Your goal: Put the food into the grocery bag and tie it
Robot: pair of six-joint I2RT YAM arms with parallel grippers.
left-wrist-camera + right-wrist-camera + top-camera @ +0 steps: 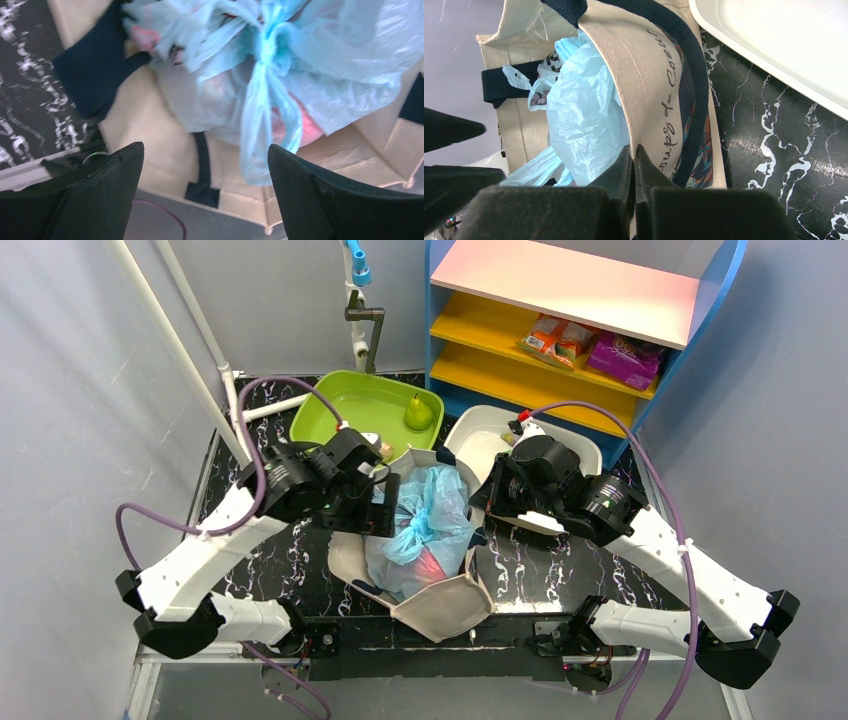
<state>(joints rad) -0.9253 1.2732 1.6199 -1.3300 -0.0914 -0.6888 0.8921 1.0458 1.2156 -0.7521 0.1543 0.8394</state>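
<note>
The light-blue grocery bag (432, 515) lies knotted in the mouth of a beige canvas tote (445, 605). Its tied handles hang down in the left wrist view (265, 100). Red food (425, 562) shows dimly through the plastic, also in the left wrist view (306, 125). My left gripper (385, 502) is wide open and empty just left of the bag (206, 147). My right gripper (487, 502) is shut on the tote's beige rim (634, 148), with the blue bag (584, 115) right beside its fingers.
A green basin (350, 405) holding a green pear (418, 413) stands at the back. A white tray (480, 440) is behind the right arm. A blue shelf unit (560, 300) with snack packets (556, 338) is at the back right. White poles stand at the back left.
</note>
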